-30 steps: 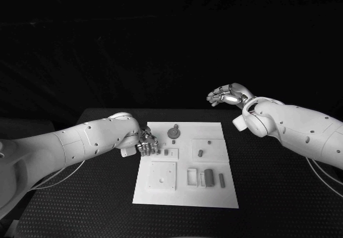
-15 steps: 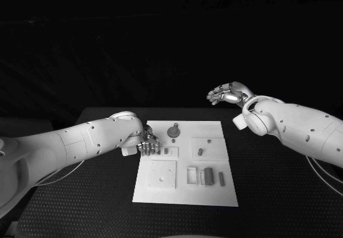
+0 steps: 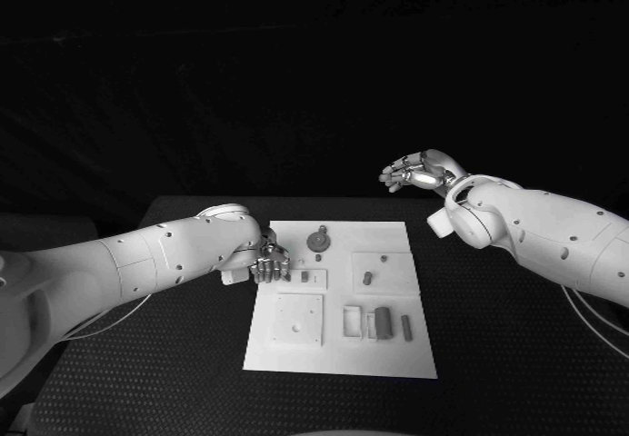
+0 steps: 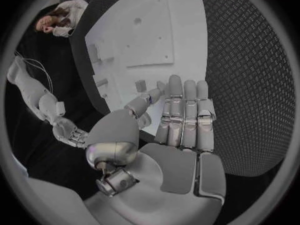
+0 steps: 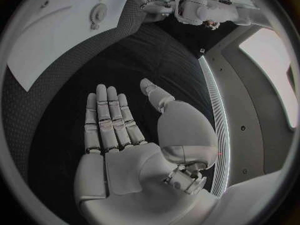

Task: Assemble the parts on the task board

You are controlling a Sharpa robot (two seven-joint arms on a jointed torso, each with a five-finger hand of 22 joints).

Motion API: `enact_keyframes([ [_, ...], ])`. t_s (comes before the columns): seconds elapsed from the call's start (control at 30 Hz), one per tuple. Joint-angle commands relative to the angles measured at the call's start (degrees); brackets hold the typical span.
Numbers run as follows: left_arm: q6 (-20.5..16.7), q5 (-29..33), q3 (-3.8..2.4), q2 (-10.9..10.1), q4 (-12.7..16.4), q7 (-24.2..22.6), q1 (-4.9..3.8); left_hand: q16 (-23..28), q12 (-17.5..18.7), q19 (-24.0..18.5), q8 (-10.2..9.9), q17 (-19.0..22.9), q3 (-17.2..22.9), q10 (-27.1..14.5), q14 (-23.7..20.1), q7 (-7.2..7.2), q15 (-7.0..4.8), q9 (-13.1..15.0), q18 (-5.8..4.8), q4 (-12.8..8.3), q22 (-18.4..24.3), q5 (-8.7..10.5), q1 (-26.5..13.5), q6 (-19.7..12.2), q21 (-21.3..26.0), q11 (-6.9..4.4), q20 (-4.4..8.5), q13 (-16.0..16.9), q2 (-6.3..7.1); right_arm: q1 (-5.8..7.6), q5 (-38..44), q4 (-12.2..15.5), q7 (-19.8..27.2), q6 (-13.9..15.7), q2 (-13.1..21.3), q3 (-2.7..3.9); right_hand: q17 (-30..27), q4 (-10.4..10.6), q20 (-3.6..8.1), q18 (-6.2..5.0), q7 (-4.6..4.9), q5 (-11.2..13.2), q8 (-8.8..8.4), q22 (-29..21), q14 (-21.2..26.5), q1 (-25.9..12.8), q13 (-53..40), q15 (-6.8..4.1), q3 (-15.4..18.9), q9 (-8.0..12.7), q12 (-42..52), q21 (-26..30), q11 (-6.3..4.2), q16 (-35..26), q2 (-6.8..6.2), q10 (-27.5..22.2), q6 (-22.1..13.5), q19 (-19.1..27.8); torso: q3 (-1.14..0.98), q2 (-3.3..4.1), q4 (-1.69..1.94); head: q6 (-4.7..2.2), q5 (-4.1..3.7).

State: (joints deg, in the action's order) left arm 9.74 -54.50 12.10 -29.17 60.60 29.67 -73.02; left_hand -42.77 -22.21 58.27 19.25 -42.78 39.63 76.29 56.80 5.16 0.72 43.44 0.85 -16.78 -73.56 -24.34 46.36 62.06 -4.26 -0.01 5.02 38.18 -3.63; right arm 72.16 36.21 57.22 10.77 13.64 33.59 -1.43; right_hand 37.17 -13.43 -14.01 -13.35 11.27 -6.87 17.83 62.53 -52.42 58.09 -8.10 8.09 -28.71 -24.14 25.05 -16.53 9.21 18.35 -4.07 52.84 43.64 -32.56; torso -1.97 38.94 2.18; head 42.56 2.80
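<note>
The robot's left hand (image 3: 272, 265), thumb and index finger closed on a small grey part, hovers at the flat white task board's (image 3: 344, 361) left edge, small grey parts (image 3: 304, 278) just right. The right hand (image 3: 417, 173), spread empty, hangs well beyond the far edge.

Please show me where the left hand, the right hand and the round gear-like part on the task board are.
left hand (image 3: 272, 264): head view, on the fingers at the board's left edge.
right hand (image 3: 417, 173): head view, on the middle of the raised hand.
round gear-like part (image 3: 319, 242): head view, on its disc.

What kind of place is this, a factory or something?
More likely a robot test lab: a black table against a dark backdrop, a white task board with small parts, and two robot arms with one hand pinching and the other open.
</note>
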Motion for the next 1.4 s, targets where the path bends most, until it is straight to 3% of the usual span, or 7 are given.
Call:
enact_keyframes([
  [0.03, -1.56, -0.99, 0.05, -0.07, 0.10, 0.29, 0.02, -0.41, -0.25, 0.28, 0.14, 0.07, 0.41, 0.83, 0.29, -2.12, -0.11, 0.27, -0.84, -0.02, -0.13, -0.03, 0.05, 2.61, -0.18, -1.37, 0.04, 0.11, -0.36, -0.02, 0.02, 0.01, 0.35, -0.71, -0.01, 0.03, 0.10, 0.22, 0.03, 0.63, 0.93, -0.13, 0.20, 0.06, 0.27, 0.22, 0.07, 0.07, -0.02, 0.07, -0.32, 0.37, 0.00, -0.39, -0.16, 0.23, -0.40, 0.21, 0.01, 0.01, 0.01, 0.03, 0.03],
  [0.43, -1.79, -1.02, 0.07, 0.26, 0.90, 0.18, 0.03, -0.73, -0.63, 0.48, 0.23, 0.19, 0.80, 0.87, 0.38, -2.22, -0.19, 0.56, -0.83, -0.02, -0.42, -0.34, -0.23, 2.79, -0.20, -1.45, 0.13, 0.36, -0.10, -0.06, 0.02, 0.03, 0.35, -0.76, -0.02, 0.03, 0.12, 0.24, 0.03, 0.63, 0.93, -0.13, 0.21, 0.10, 0.27, 0.22, 0.09, 0.08, -0.01, 0.09, -0.32, 0.41, 0.00, -0.42, -0.15, 0.23, -0.40, 0.19, -0.02, 0.02, -0.03, -0.03, 0.02],
  [1.17, -2.39, -7.24, 0.35, 0.36, 2.94, 0.34, 0.05, -1.41, -1.42, 1.11, 0.50, 0.44, 0.99, 1.23, 0.79, -2.52, -0.38, 1.08, -0.80, 0.16, -0.98, -0.50, -0.48, 3.44, -0.30, -1.62, 0.31, 0.79, 0.59, -0.07, 0.02, 0.12, 0.33, -0.76, 0.02, 0.03, 0.17, 0.30, 0.02, 0.63, 0.93, -0.12, 0.23, 0.16, 0.27, 0.15, 0.12, 0.09, 0.03, 0.13, -0.32, 0.49, 0.00, -0.48, -0.17, 0.24, -0.40, 0.17, -0.03, 0.02, -0.02, 0.26, 0.14],
  [1.4, -2.58, -7.21, 0.38, 0.29, 3.28, 0.27, 0.05, -1.97, -2.14, 1.79, 0.71, 0.73, -0.39, 1.62, 1.23, -2.86, -0.58, 1.55, -0.75, 0.29, -1.38, 0.90, -1.73, 4.13, -0.28, -1.79, 0.51, 1.20, 0.20, -0.07, 0.02, 0.15, 0.30, -0.76, 0.04, 0.02, 0.18, 0.30, 0.02, 0.63, 0.93, -0.13, 0.24, 0.18, 0.27, 0.16, 0.13, 0.09, 0.03, 0.14, -0.32, 0.52, 0.00, -0.50, -0.18, 0.24, -0.40, 0.17, -0.02, 0.04, -0.02, 0.29, 0.12],
])
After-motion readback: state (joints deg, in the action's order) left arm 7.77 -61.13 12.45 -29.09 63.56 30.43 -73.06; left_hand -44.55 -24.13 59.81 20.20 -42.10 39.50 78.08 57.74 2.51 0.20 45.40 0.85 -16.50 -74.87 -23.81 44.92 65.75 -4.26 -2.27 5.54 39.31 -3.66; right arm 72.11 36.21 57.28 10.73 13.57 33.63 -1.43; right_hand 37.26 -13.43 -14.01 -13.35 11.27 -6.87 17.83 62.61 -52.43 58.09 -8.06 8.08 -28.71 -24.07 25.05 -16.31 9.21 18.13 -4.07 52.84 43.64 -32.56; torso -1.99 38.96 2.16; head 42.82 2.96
